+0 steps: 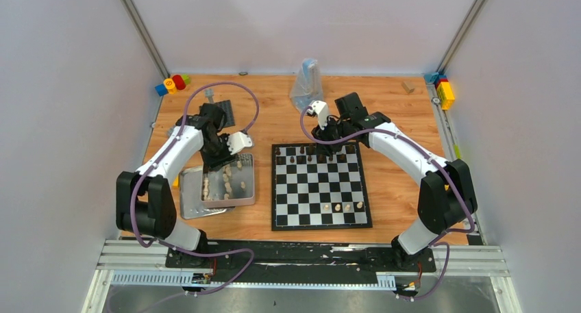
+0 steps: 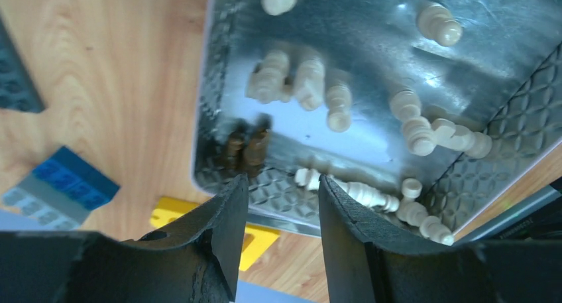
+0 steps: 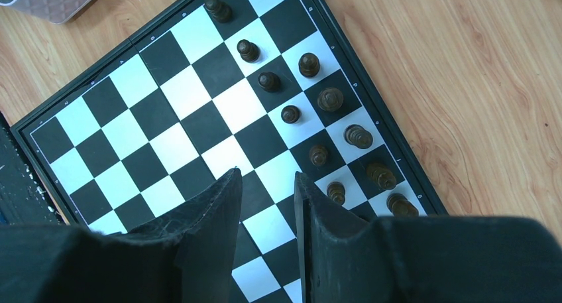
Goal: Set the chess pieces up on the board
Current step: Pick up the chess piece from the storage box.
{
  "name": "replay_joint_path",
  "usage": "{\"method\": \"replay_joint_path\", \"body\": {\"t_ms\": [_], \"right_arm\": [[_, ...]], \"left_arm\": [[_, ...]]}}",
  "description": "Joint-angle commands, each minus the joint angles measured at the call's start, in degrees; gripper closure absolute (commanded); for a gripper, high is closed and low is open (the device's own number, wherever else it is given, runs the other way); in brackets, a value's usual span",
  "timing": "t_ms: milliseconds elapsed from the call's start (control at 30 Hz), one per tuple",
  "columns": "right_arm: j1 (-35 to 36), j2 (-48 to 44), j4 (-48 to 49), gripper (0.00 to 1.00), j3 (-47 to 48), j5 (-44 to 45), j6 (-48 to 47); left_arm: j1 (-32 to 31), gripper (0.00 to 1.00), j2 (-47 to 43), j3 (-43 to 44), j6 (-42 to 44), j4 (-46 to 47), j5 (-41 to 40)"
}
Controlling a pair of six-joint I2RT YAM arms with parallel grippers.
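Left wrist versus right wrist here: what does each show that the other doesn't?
Only left wrist: cream pieces and two brown pieces in the tin, left gripper open above it. Only right wrist: the board with dark pieces standing along one edge, right gripper open above it. Both: the wooden table and, seemingly, a tin corner.

1. The top view is evenly bright, with soft, short shadows beside the arms (image 1: 169, 157).
2. In the left wrist view, the metal tin (image 2: 371, 44) shows pale glare and smeared reflections, and the cream pieces (image 2: 311, 81) look blurred.
3. The right wrist view is sharp on the board (image 3: 199, 124), while the near fingers (image 3: 212, 227) are dark and out of focus.
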Motion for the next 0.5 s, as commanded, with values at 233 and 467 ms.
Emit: {"method": "replay_joint_path", "body": {"t_ms": [233, 467], "right_arm": [[-0.3, 1.4, 1.0, 0.64, 0.4, -0.4, -0.6], [-0.3, 1.7, 0.7, 0.64, 0.5, -0.5, -0.7]], "left_arm": [[1.7, 0.52, 1.7, -6.6, 0.8, 8.8, 0.4], [2.6, 0.53, 3.7, -7.7, 2.2, 11.3, -2.1]]}}
